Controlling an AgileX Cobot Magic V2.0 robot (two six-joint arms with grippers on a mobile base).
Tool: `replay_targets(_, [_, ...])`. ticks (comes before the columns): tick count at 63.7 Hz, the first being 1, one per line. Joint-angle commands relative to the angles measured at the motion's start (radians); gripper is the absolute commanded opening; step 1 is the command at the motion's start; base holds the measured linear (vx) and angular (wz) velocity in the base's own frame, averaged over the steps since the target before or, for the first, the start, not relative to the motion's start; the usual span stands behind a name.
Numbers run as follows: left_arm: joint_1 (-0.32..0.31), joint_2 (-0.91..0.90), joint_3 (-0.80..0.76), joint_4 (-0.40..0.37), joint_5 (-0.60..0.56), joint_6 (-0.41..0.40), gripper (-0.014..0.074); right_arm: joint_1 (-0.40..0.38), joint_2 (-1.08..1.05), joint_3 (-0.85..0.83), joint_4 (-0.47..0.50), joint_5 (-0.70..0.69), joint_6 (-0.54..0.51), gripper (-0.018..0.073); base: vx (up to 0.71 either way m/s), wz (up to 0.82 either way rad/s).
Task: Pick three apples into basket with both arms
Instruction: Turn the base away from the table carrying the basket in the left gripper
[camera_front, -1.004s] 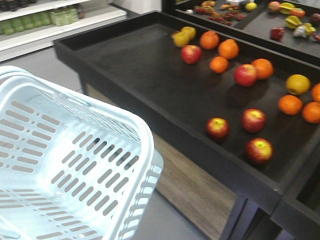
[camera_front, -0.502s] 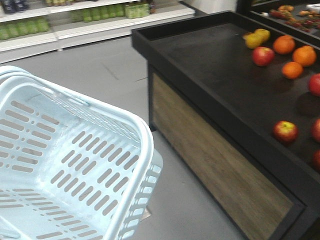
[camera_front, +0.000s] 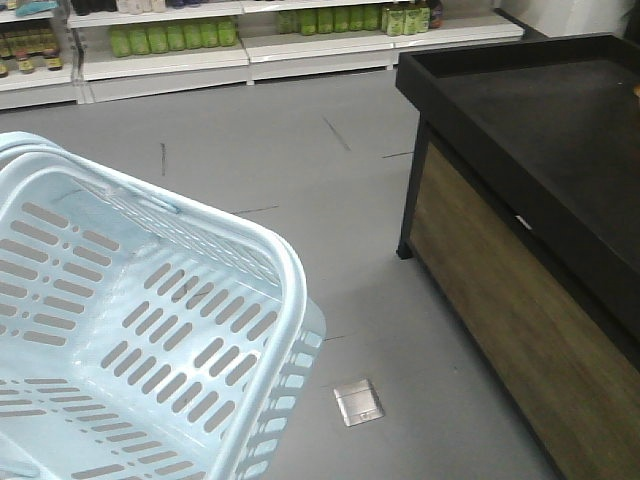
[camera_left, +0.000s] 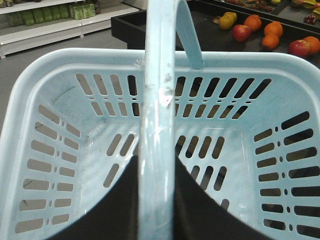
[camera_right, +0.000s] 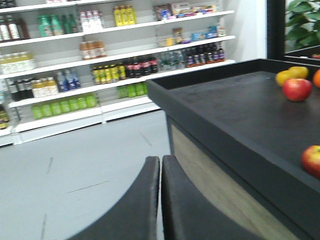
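Note:
The pale blue basket (camera_front: 262, 240) fills the lower left of the front view and is empty. In the left wrist view my left gripper (camera_left: 157, 161) is shut on the basket's handle (camera_left: 159, 95), with a dark jaw on each side of it, above the basket (camera_left: 75, 56). Two red apples (camera_left: 241, 33) (camera_left: 300, 48) lie on the black display table beyond the basket's rim. My right gripper (camera_right: 160, 161) is shut and empty over the floor, left of the table. Two red apples (camera_right: 297, 89) (camera_right: 313, 160) show on the table in that view.
The black display table (camera_front: 520, 150) with wood-panelled sides stands at the right. Oranges (camera_left: 272, 29) and a yellow fruit (camera_left: 227, 20) lie among the apples. Shelves of bottles (camera_front: 170, 38) line the back wall. A metal floor plate (camera_front: 358, 402) sits in the grey floor.
The front view has swung left: the table and its fruit slid out to the right and the floor and shelves came in. The basket keeps its place in the view.

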Motion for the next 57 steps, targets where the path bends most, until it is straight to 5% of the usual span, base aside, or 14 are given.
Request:
replay_targets(1, [-0.005, 0.001, -0.028, -0.020, -0.108, -0.013, -0.0006, -0.005, -0.011, 0.014, -0.008, -0.076, -0.007, -0.0004, -0.10, 0.40])
replay_targets(57, [-0.005, 0.001, -0.028, -0.020, -0.108, -0.013, -0.0006, -0.005, -0.011, 0.014, -0.008, -0.076, -0.007, -0.0004, -0.01, 0.32])
